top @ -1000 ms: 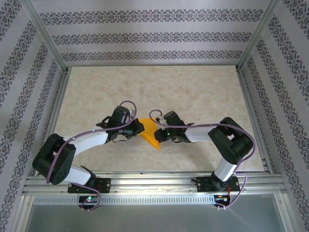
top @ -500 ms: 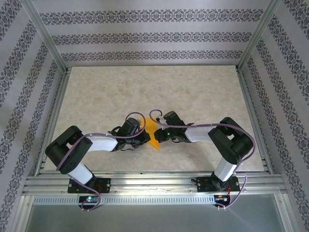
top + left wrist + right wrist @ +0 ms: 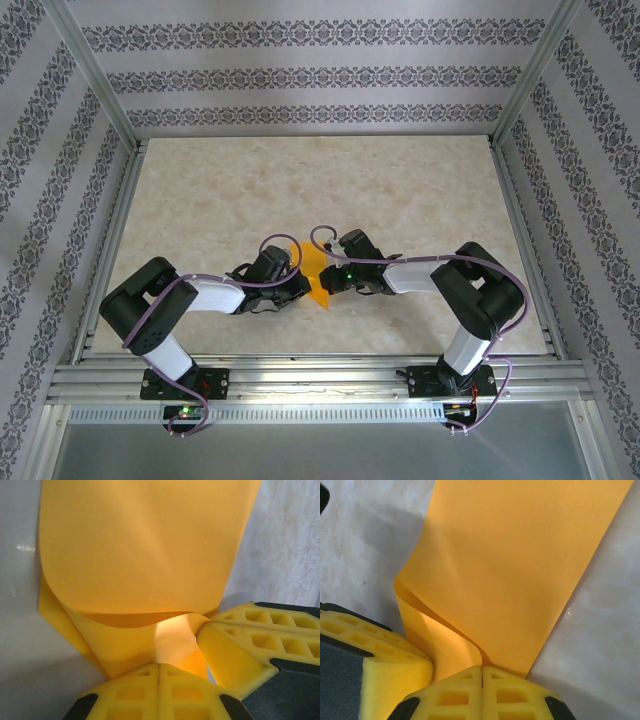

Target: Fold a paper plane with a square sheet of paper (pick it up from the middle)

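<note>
The square sheet of paper (image 3: 316, 272) is orange-yellow and lies partly doubled over on the table between the two arms. One flap (image 3: 140, 545) curls up over the lower layer (image 3: 125, 640). My right gripper (image 3: 329, 281) is shut on the flap's edge, which runs straight into its closed tips (image 3: 482, 669). My left gripper (image 3: 299, 282) is shut, its tips (image 3: 159, 666) resting against the lower layer where a faint crease ends. The right gripper's fingers (image 3: 235, 650) show beside the paper in the left wrist view, and the left gripper's fingers (image 3: 380, 662) in the right wrist view.
The beige marbled tabletop (image 3: 300, 190) stretches behind the arms. Aluminium frame rails (image 3: 300, 375) edge it at the front, and patterned walls stand on three sides. The two grippers sit almost tip to tip near the table's front middle.
The left arm has folded in and its shut gripper has come down to the table and a little toward the front. The right arm has held still. Little has moved in the last half second.
</note>
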Robot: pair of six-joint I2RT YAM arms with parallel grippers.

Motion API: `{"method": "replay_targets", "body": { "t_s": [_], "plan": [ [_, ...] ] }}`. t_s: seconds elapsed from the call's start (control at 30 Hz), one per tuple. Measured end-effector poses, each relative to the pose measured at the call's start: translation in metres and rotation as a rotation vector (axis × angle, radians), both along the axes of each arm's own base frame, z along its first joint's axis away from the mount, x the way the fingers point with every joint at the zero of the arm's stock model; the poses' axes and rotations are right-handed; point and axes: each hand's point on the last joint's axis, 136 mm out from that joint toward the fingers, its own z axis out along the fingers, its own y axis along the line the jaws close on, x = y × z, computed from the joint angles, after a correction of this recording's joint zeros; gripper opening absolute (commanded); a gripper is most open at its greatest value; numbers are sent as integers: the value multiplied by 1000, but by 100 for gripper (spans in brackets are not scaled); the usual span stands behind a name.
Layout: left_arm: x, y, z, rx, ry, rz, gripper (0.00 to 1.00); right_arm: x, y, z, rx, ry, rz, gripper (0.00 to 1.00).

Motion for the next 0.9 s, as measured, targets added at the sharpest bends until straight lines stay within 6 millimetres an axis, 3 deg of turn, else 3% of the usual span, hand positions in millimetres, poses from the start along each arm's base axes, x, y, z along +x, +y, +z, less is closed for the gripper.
{"method": "replay_targets", "body": {
  "t_s": [0.2,0.27,0.37,0.5,0.6,0.7,0.8,0.9],
  "plan": [
    [0,0,0,-5,-2,2,0,0,0,1,-2,3,0,1],
    [0,0,0,-5,-2,2,0,0,0,1,-8,10,0,6],
    [0,0,0,-5,-2,2,0,-1,-2,4,-17,30,-7,23],
    [0,0,0,-5,-2,2,0,3,-16,28,20,59,-62,34],
    [0,0,0,-5,-2,1,0,6,-24,56,104,60,-94,29],
    [0,0,0,-4,-2,1,0,-4,-15,75,186,98,-60,20],
    [1,-1,0,-2,1,1,0,-24,-2,74,211,181,-6,10],
    [0,-1,0,-1,2,1,0,-40,8,67,209,252,24,6]
  ]
}}
